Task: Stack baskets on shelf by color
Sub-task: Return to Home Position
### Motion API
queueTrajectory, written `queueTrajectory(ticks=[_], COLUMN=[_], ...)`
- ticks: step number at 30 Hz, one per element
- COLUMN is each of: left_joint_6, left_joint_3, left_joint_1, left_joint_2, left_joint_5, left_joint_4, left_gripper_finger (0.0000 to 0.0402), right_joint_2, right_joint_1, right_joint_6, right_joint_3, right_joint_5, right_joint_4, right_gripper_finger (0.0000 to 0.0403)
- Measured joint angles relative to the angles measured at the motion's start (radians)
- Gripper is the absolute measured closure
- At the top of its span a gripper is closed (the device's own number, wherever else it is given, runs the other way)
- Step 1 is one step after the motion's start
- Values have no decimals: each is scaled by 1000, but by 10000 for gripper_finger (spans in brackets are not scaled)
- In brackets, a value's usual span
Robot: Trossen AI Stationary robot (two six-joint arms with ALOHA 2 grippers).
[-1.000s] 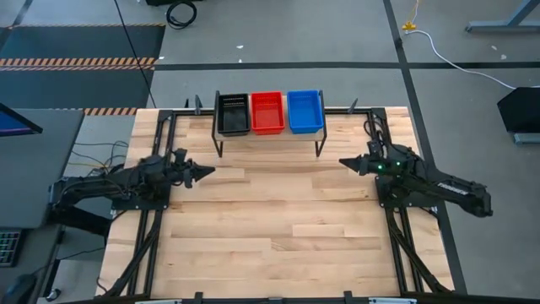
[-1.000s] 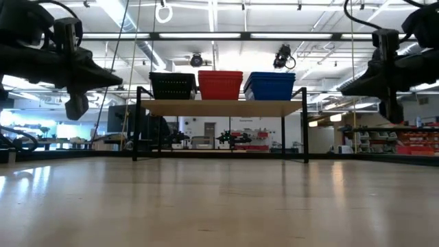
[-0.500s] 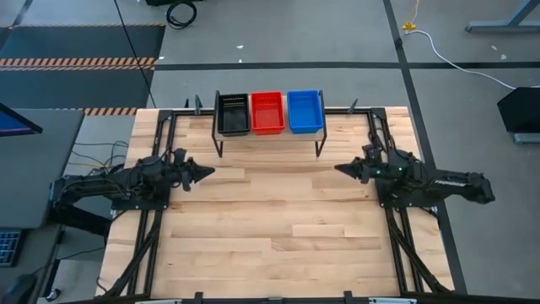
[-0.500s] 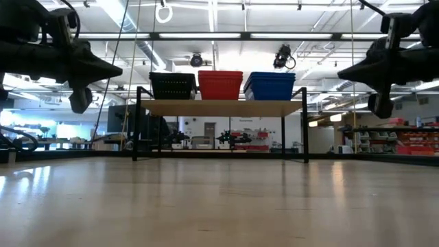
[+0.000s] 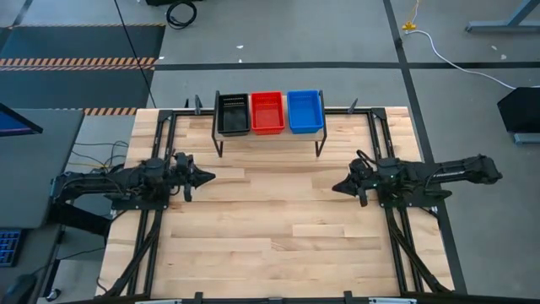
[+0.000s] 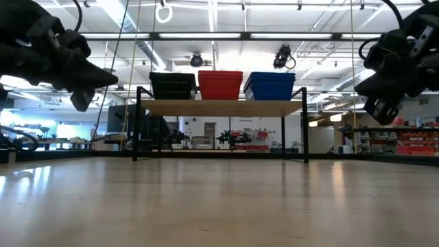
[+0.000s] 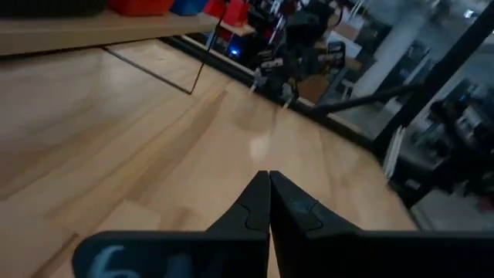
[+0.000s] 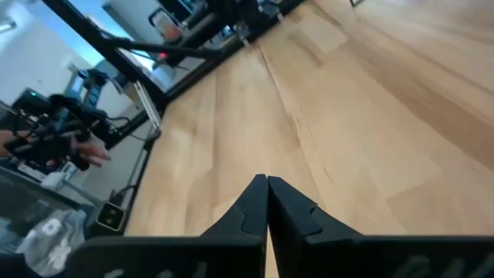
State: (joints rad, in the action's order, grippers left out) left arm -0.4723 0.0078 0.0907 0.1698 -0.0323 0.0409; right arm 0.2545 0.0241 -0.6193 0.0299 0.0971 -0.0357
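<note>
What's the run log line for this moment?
light wooden shelf: black plastic mesh baskets, red baskets, blue baskets, stacked by colour | left gripper: shut, over tabletop left | right gripper: shut, over tabletop right

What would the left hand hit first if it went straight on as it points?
Nothing nearby: the left hand points across the tabletop toward the right hand, probably the first thing met.
</note>
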Motion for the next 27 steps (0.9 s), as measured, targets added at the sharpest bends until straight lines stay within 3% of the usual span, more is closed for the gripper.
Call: queueTrajectory(ticks=[7, 11, 18, 27], left_joint_6=[117, 137, 199, 233], left_joint_3=[0, 0, 0, 0], left_joint_1=[1, 1, -11, -10], left_joint_2=[0, 0, 0, 5], left_joint_5=[-114, -105, -98, -153], left_joint_4=[3, 3, 56, 6], left_gripper_finger=[385, 391, 395, 389], right_joint_2=[30, 30, 36, 36], right_joint_1=[0, 0, 0, 0], right_joint_6=[25, 121, 132, 264], right_joint_3=[0, 0, 0, 0], right_joint_5=[-8, 10, 0, -1], right_joint_4=[-1, 2, 0, 1], right_gripper_finger=[391, 395, 392, 391])
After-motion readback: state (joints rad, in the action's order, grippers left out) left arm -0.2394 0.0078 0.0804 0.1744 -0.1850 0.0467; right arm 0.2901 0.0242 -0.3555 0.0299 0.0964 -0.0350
